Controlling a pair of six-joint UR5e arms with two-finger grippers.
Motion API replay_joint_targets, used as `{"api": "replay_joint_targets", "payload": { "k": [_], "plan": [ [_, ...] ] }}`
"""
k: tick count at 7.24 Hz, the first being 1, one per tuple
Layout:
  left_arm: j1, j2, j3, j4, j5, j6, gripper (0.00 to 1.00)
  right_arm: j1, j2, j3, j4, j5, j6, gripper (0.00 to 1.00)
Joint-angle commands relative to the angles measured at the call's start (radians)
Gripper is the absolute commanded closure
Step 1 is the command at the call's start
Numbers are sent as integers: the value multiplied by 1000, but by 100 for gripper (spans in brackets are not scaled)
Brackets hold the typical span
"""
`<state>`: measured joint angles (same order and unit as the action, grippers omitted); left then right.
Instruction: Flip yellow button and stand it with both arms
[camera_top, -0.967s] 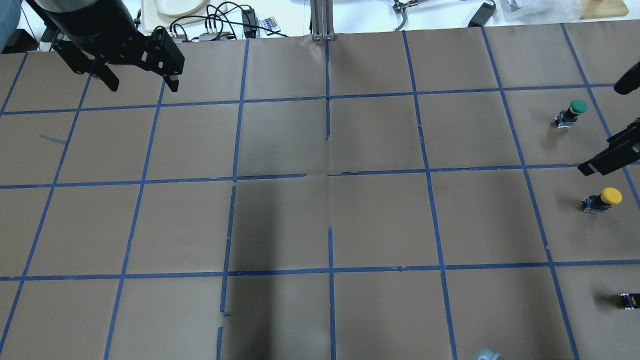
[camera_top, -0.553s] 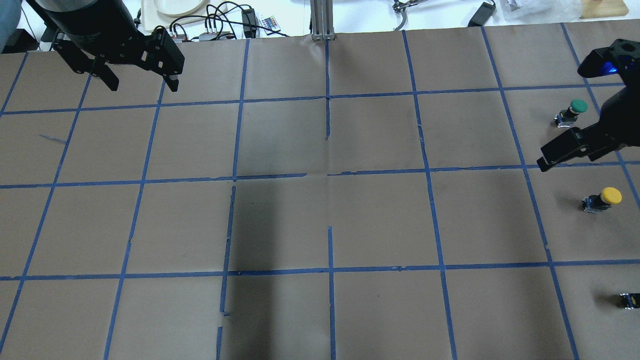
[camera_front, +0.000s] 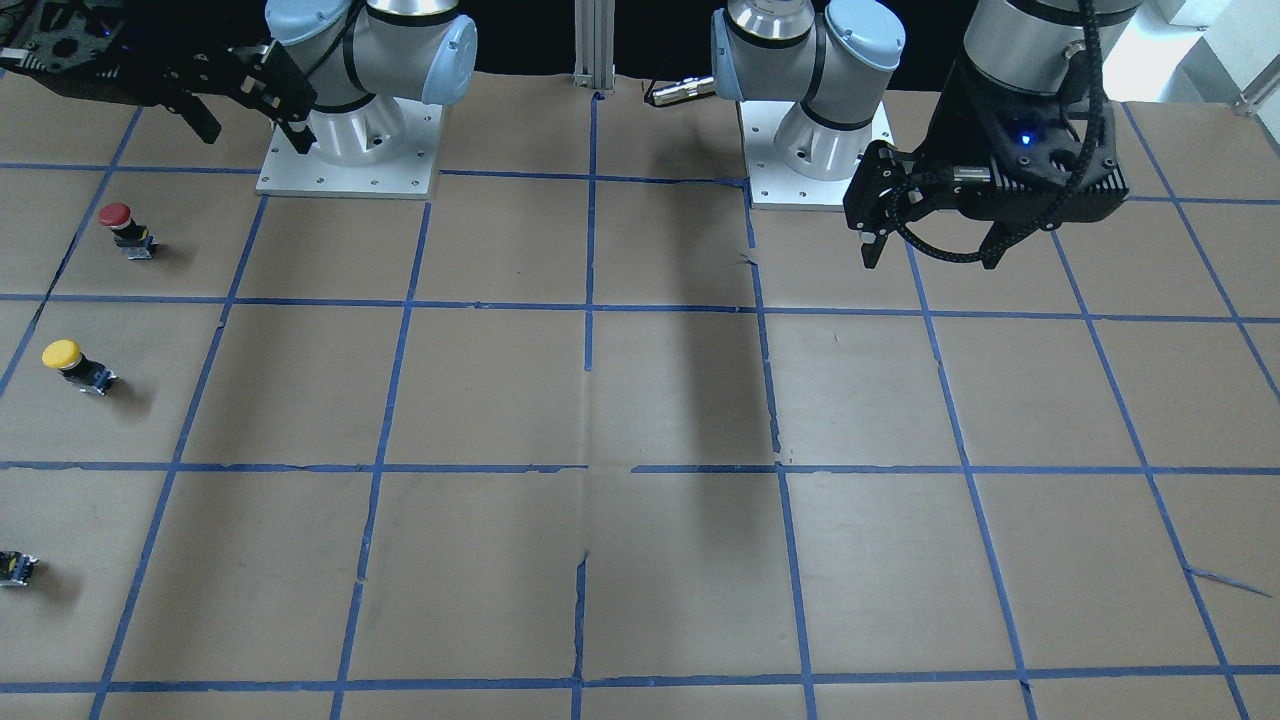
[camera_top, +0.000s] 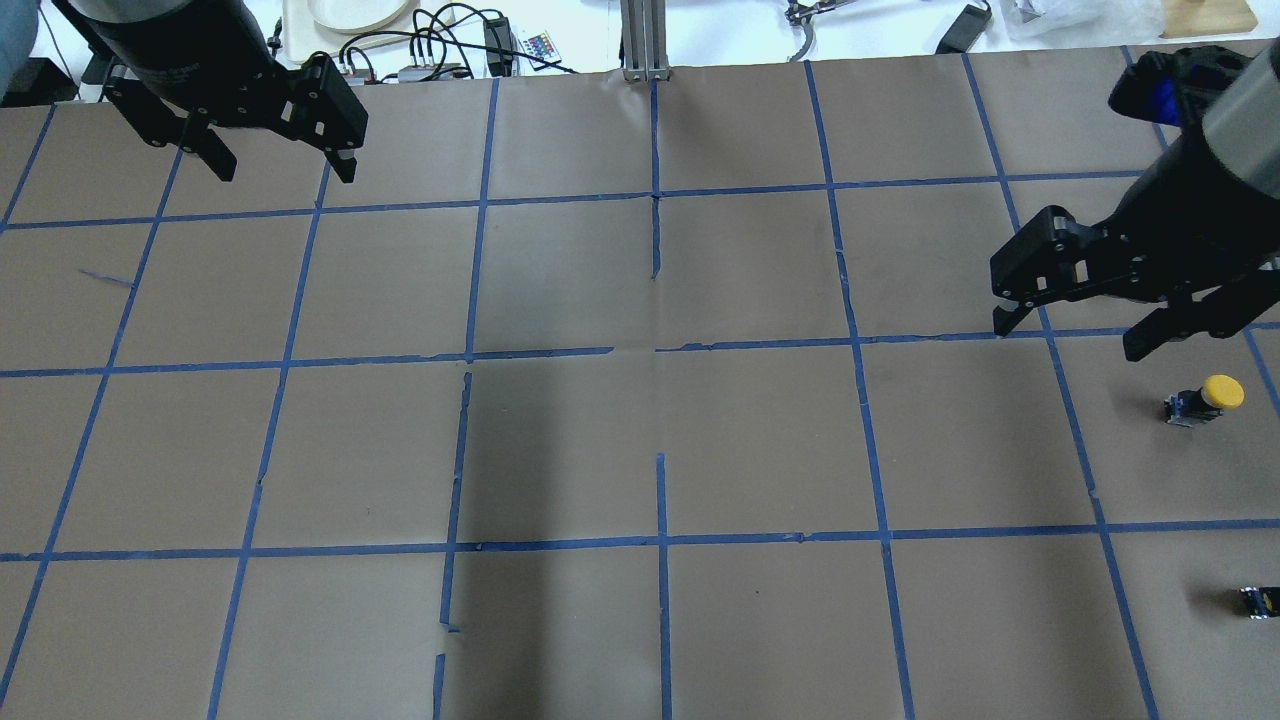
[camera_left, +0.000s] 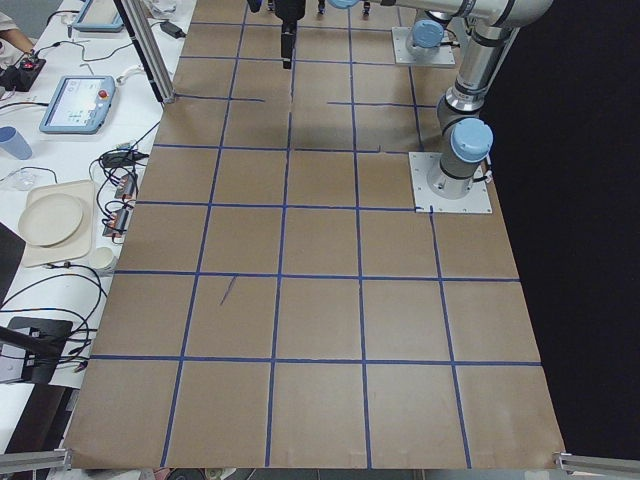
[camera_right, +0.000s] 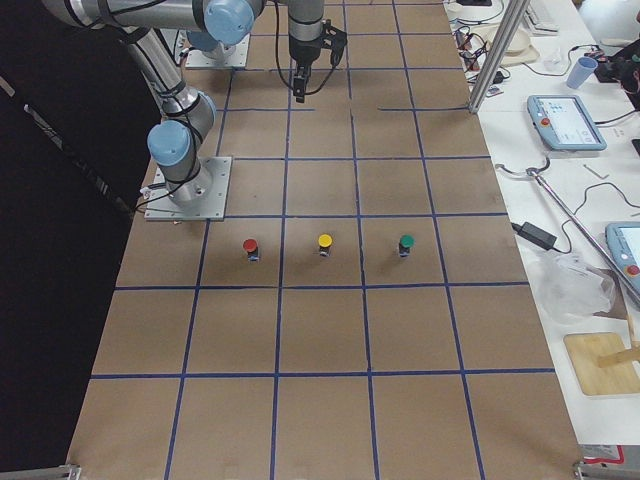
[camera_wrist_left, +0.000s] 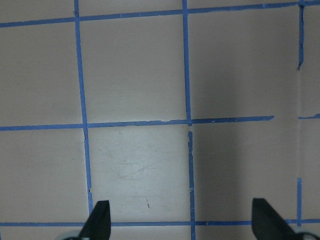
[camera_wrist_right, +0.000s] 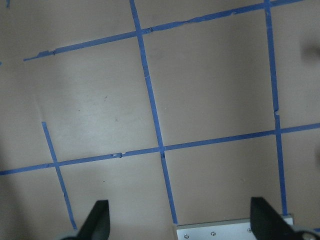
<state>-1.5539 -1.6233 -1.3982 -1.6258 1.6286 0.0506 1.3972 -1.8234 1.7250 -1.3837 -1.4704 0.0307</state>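
Note:
The yellow button (camera_top: 1210, 397) stands on the brown paper at the table's right side, cap up as far as I can see. It also shows in the front view (camera_front: 75, 365) and the right side view (camera_right: 324, 244). My right gripper (camera_top: 1068, 338) hangs open and empty above the table, apart from the button, to its left in the overhead view. It shows at the top left of the front view (camera_front: 255, 135). My left gripper (camera_top: 285, 172) is open and empty over the table's left side (camera_front: 930, 258). The left wrist view shows only paper between the fingertips (camera_wrist_left: 100, 222) (camera_wrist_right: 97, 220), the right one also a metal plate.
A red button (camera_front: 120, 225) stands on the robot's side of the yellow one and a green button (camera_right: 405, 244) on the far side; the green one is hidden under my right arm in the overhead view. A small dark part (camera_top: 1260, 600) sits at the frame's right edge. Blue tape lines grid the paper.
My right gripper has come in from the overhead view's right edge and moved left, and now covers the green button. The left arm and the yellow button have not moved.

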Motion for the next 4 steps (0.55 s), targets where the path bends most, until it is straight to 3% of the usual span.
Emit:
{"api": "replay_joint_targets", "payload": {
  "k": [1,4],
  "plan": [
    [0,-1,-2,1,-1,0,0,100,21,7,-8,-4,69,0],
    [0,-1,-1,1,-1,0,0,149,18,51,-80,-65,106,0]
  ]
}}
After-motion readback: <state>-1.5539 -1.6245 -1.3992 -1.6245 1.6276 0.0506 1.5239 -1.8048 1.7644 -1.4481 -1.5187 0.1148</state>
